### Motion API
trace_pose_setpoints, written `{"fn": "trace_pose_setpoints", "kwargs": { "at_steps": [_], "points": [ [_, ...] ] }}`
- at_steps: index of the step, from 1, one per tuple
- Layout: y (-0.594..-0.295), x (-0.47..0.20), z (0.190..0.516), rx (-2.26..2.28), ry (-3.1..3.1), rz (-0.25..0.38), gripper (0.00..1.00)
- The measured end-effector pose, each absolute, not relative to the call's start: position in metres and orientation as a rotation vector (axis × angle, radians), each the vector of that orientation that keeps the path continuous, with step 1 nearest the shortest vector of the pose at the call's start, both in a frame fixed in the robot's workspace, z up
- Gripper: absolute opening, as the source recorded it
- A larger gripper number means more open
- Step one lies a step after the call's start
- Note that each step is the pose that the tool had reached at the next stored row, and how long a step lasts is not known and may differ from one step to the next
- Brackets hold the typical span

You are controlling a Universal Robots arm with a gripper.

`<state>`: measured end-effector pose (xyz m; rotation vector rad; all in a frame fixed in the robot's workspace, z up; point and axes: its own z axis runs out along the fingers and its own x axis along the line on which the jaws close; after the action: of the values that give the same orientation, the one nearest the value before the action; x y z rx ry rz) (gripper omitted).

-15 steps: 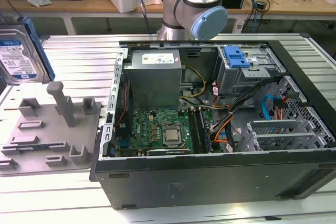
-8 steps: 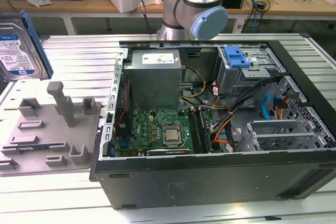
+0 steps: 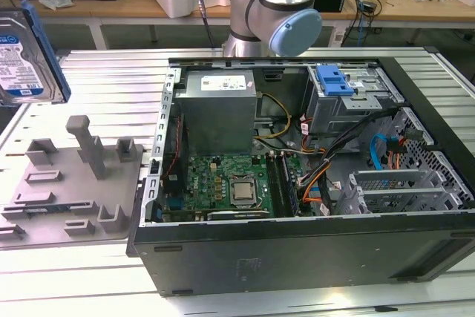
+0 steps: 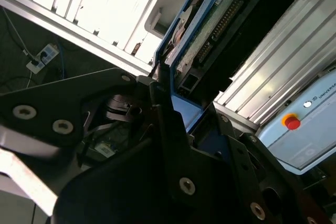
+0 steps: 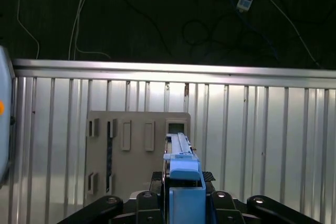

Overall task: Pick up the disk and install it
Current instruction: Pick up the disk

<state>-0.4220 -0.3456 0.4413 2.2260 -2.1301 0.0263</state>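
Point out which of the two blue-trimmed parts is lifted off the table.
It is the disk, at the exterior view's left, up in the air above the grey tray. The blue-latched cage sits inside the open case.

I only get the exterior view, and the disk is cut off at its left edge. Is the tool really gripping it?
Observer: Yes. In the first wrist view the disk appears edge-on, clamped in the tool.
Operator: I see one face only. What's on the other?
Observer: The second wrist view shows a bare circuit board on that side.
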Motion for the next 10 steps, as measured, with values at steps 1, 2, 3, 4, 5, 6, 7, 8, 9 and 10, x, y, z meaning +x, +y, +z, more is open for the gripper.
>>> {"fn": "trace_pose_setpoints", "kwargs": {
  "at_steps": [1, 2, 3, 4, 5, 6, 7, 8, 9, 10],
  "points": [
    [-0.3455, -0.422, 0.4428, 2.226, -2.13, 0.026, 0.37],
    [-0.3454, -0.422, 0.4456, 2.227, -2.129, 0.027, 0.37],
    [-0.3454, -0.422, 0.4466, 2.227, -2.129, 0.027, 0.37],
    [-0.3454, -0.422, 0.4474, 2.227, -2.129, 0.027, 0.37],
    [-0.3454, -0.422, 0.4478, 2.227, -2.129, 0.027, 0.37],
    [-0.3454, -0.422, 0.4478, 2.227, -2.129, 0.027, 0.37],
    [-0.3454, -0.422, 0.4478, 2.227, -2.129, 0.027, 0.37],
    [-0.3454, -0.422, 0.4479, 2.227, -2.129, 0.027, 0.37],
    [-0.3454, -0.422, 0.4478, 2.227, -2.129, 0.027, 0.37],
    [-0.3454, -0.422, 0.4479, 2.227, -2.129, 0.027, 0.37]
  ]
}}
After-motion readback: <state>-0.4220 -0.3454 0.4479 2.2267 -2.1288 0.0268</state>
